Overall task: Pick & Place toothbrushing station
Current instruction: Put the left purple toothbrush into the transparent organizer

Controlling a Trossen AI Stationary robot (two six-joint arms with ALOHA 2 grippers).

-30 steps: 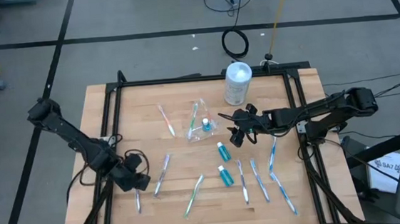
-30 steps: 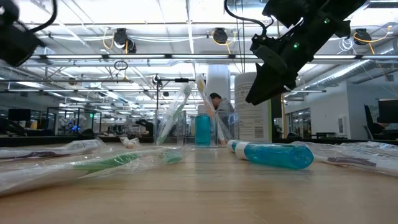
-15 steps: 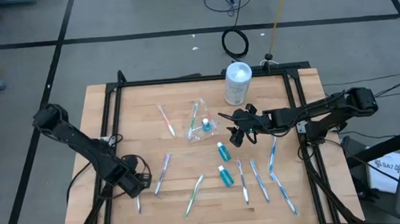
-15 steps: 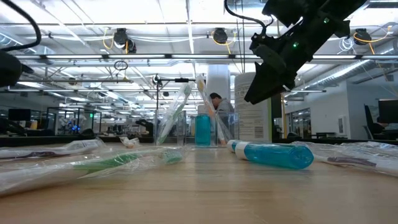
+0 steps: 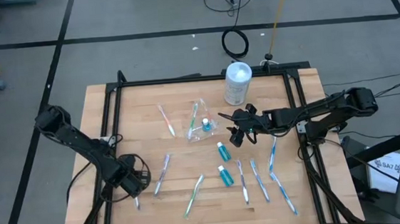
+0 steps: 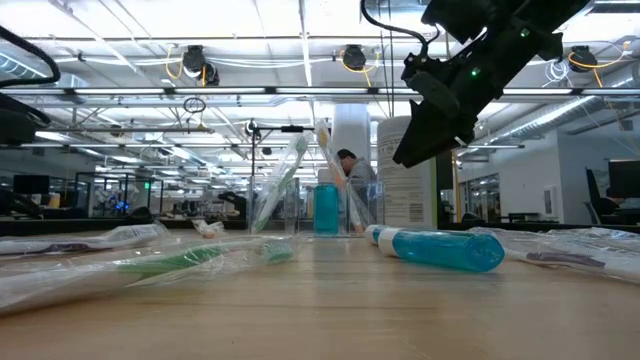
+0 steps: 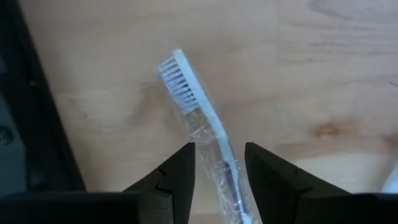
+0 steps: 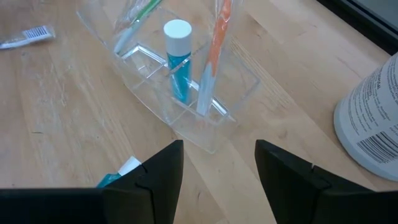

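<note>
A toothbrush in a clear wrapper (image 7: pixel 200 107), with white bristles and a blue handle, lies flat on the wooden table near its left near corner (image 5: pixel 137 201). My left gripper (image 7: pixel 219 163) is open just above it (image 5: pixel 133 186), one finger on either side of the handle. A clear holder (image 5: pixel 202 125) at mid-table holds a blue tube, an orange toothbrush and a green one (image 8: pixel 180 93). My right gripper (image 5: pixel 236 133) hangs open and empty above the table, to the right of the holder (image 6: pixel 415 150).
A white canister (image 5: pixel 238 82) stands at the far edge. Two blue tubes (image 5: pixel 223 152) (image 5: pixel 225 176) and several wrapped toothbrushes (image 5: pixel 261 179) lie on the table's near half. A black frame (image 5: pixel 111 119) borders the table; its left rail runs close to my left gripper.
My left gripper has gone down and a little toward the table's left edge, closing in over the wrapped toothbrush. The toothbrush has stayed where it was.
</note>
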